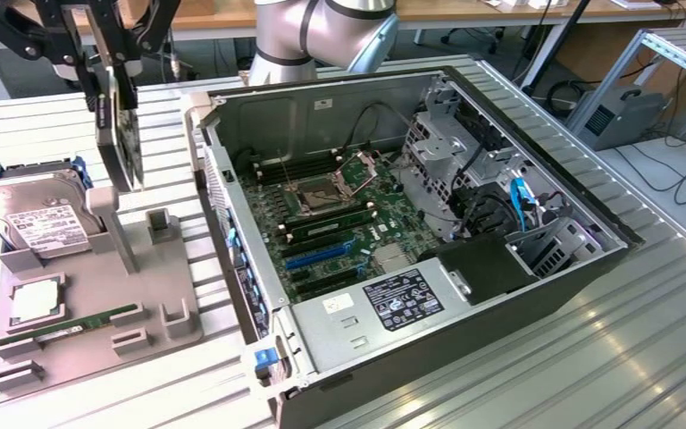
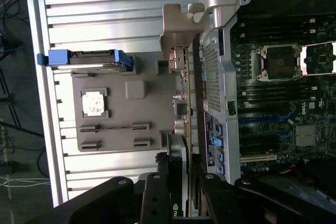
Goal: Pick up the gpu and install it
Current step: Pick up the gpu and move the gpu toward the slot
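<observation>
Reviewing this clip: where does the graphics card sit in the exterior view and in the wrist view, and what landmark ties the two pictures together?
Exterior view: the graphics card hangs upright from the claw at the exterior view's upper left, over the grey parts tray.
Wrist view: the card is seen edge-on, between the tray and the computer case.
Shared landmark: the hard drive in its blue frame.

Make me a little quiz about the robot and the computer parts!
1. True or false: the gpu lies flat inside the computer case.
2. What does the gripper hold? A) a screwdriver B) the gpu C) a cup
3. Fill in: the hard drive sits to the exterior view's ___ of the computer case.
Key: 1 false; 2 B; 3 left.
</observation>
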